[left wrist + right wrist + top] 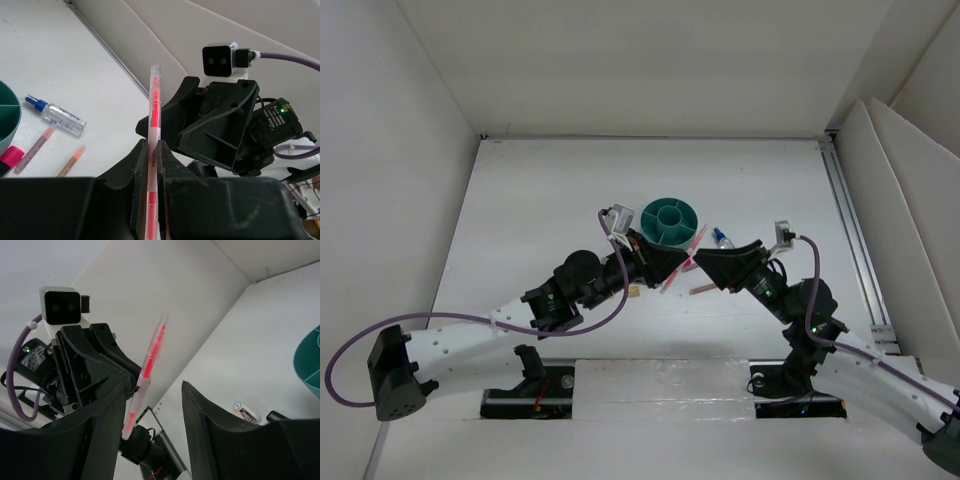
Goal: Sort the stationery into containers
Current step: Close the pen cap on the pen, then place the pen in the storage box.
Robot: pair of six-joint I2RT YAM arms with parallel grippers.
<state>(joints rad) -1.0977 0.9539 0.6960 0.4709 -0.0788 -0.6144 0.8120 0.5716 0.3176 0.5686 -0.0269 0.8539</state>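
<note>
Lying on the white table (540, 200) to the right of the teal organizer (670, 222) are a small clear bottle (57, 114) and 2 thin pens (35, 149). A tan block (634, 292) sits beside the left arm. The left gripper (152, 150) pinches a pink-orange pen (155, 100) upright. The right gripper (154, 386) faces it with fingers spread, the pen seen between them. The organizer's contents cannot be made out.

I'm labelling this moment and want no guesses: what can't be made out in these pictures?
Teal organizer: contents too small in the top view; cut off by the frame edge in both wrist views.
Pink-orange pen: lower end hidden inside the left claw, left wrist view.
Right claw: open; whether a finger touches the pen is unclear in the right wrist view, and the top view is too small.
</note>
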